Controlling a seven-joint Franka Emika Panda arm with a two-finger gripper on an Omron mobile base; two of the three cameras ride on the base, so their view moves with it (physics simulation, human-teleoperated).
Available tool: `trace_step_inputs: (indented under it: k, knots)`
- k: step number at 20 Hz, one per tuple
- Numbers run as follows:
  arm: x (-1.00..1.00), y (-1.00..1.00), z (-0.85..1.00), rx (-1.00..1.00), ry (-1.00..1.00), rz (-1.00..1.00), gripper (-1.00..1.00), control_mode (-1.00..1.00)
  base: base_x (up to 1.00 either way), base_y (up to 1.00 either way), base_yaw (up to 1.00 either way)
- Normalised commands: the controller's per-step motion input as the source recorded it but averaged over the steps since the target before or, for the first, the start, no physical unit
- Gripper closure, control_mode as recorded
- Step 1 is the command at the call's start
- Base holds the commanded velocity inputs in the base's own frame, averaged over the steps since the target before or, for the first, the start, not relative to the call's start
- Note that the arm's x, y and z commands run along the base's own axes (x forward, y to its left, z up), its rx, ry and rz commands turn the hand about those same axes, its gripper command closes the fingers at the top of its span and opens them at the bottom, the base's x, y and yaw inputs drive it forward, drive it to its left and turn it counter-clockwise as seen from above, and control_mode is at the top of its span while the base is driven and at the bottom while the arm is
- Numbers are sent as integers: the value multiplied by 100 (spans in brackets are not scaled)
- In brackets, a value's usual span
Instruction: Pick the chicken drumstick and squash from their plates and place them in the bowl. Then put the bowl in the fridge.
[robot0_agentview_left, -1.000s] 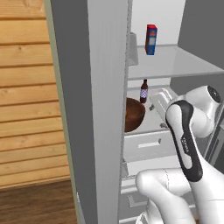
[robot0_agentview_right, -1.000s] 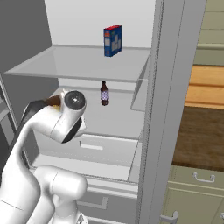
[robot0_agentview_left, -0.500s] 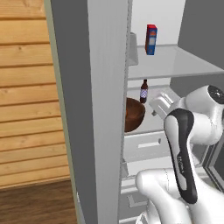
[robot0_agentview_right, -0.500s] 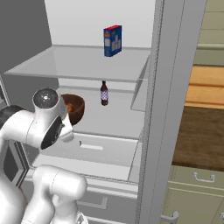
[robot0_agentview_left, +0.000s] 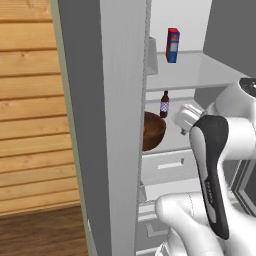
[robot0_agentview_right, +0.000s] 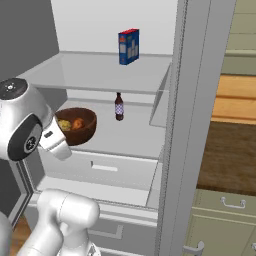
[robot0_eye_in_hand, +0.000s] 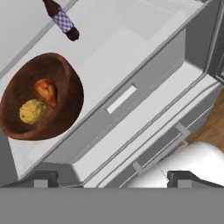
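The bowl (robot0_eye_in_hand: 41, 97) is seen standing on the white fridge (robot0_agentview_right: 125, 140) shelf, at about nine o'clock in the hand view, with the chicken drumstick (robot0_eye_in_hand: 47, 91) and the squash (robot0_eye_in_hand: 33, 110) lying side by side inside it. In the right base view the bowl (robot0_agentview_right: 75, 125) sits at about nine o'clock of the small dark bottle (robot0_agentview_right: 119, 106), well apart from it, under the glass shelf that carries a blue box (robot0_agentview_right: 129, 46).

The gripper (robot0_eye_in_hand: 111, 179) is held with its fingers spread wide and nothing between them; the two tips show at five and seven o'clock along the bottom of the hand view, clear of the bowl.

The task is judged nearly complete, so the remaining hazards lie in the retreat. The bowl appears to stand close to the front edge of the shelf, and a sweep of the wrist or forearm past it could push it off or tip it, spilling both foods. The bottle could be toppled if the arm were swung towards twelve o'clock. The shelf edge and the open door could also be struck if the arm were drawn out on too wide an arc.
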Motion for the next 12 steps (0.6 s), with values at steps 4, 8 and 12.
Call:
trace_step_inputs:
  k: [4, 8, 12]
  knots:
    - [-100, -6, 48, -26, 0, 19, -100, -100, 0, 0, 0]
    - [-66, -5, 63, -19, 6, 14, -100, -100, 0, 0, 0]
    - [-25, 0, 82, -14, 5, 21, -100, -100, 0, 0, 0]
